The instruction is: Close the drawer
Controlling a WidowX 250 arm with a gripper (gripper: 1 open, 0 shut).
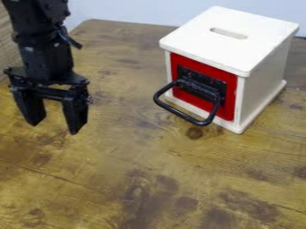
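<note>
- The drawer (199, 87) had a square red front panel, with a black inset (201, 84) set into it.
- A large black loop handle (188, 104) stuck out from that inset, angled down and toward the left of the view (a generous loop, more bail than knob).
- The drawer sat in the front of a cream-white box (231, 66), toward the upper right of the view, on the brown wooden worktop (131, 161).
- Its red face stood upright, turned toward the lower left of the view, with pale box edging around it.
- Whether the panel was fully flush with the box could not be told.
</note>
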